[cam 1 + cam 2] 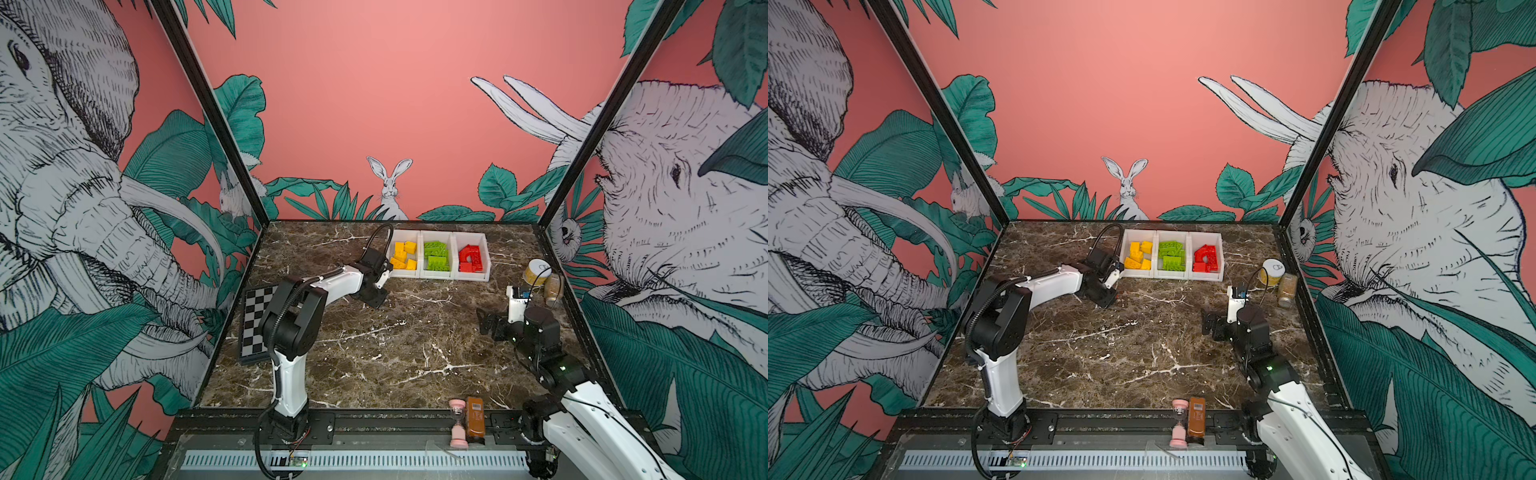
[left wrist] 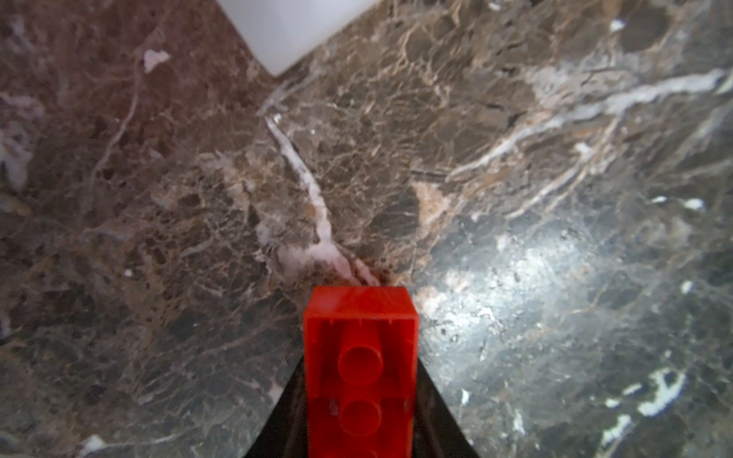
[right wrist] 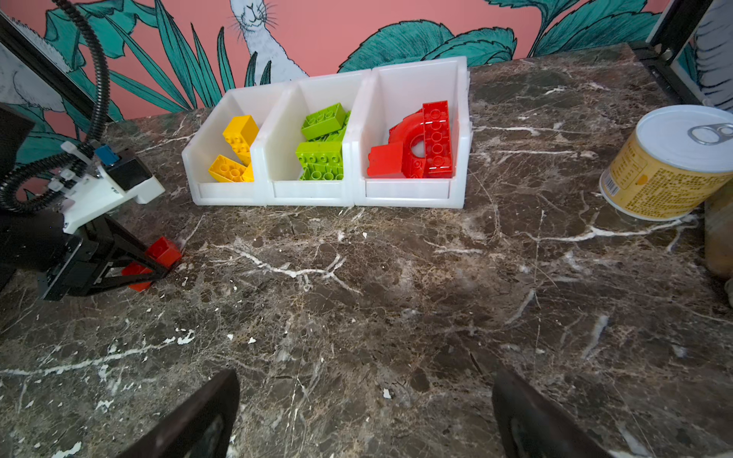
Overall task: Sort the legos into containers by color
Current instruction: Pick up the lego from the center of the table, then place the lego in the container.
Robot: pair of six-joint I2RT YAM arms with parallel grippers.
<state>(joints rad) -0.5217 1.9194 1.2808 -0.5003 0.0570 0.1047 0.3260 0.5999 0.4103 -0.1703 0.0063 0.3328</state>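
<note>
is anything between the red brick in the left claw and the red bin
Nothing loose lies between them. The left claw is shut on the red brick by the yellow bin's near corner; the red bin ends the row. A low straight line would likely cross that bin and the green bin.

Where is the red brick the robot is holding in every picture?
In a top view: hidden under the left hand, in front of the bins.
In a top view: hidden the same way under the left hand.
Left wrist: red brick close up, clamped between the black fingers.
Right wrist: red brick in that hand, near the yellow-brick bin.
Shared landmark: the white bins; only a corner shows in the left wrist view.
</note>
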